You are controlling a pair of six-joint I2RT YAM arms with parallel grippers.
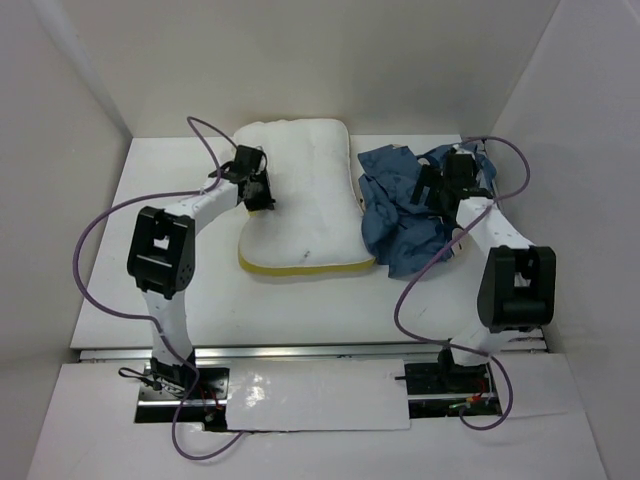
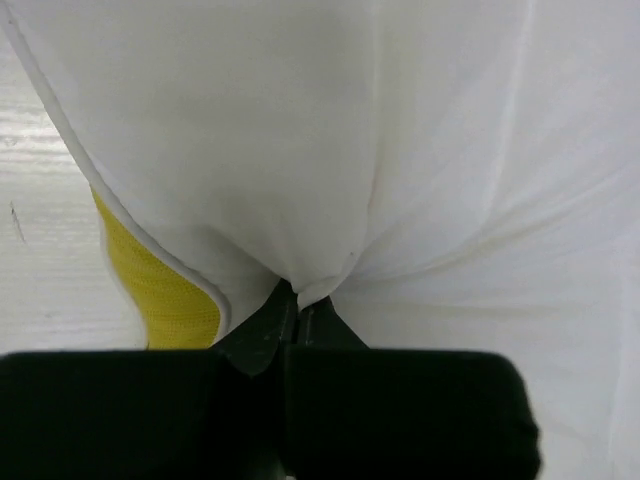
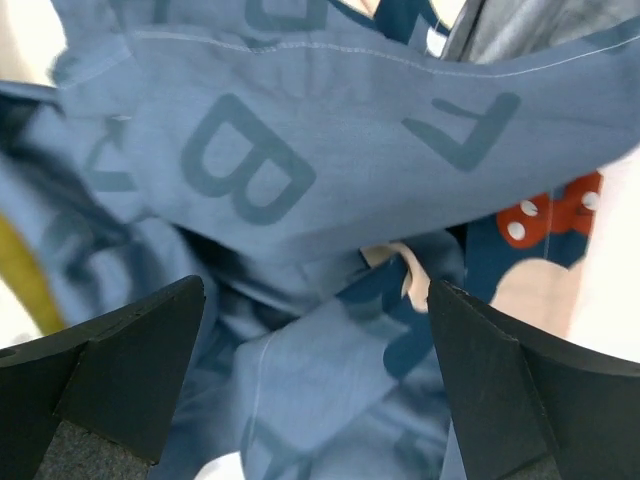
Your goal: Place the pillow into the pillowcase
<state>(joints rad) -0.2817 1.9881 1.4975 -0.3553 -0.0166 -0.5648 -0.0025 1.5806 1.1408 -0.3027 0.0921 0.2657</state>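
Both arms outstretched; left end effector pinching pillow

a white table spans the floor; plain white walls rise from the table's left, far and right sides; a glossy white sheet lies along its near edge

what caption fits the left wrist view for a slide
Left gripper shut on a pinched fold of the white pillow.

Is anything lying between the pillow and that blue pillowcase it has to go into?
Nothing visible does: the pillow and pillowcase lie side by side. The pillowcase is crumpled, though, with no open mouth showing.
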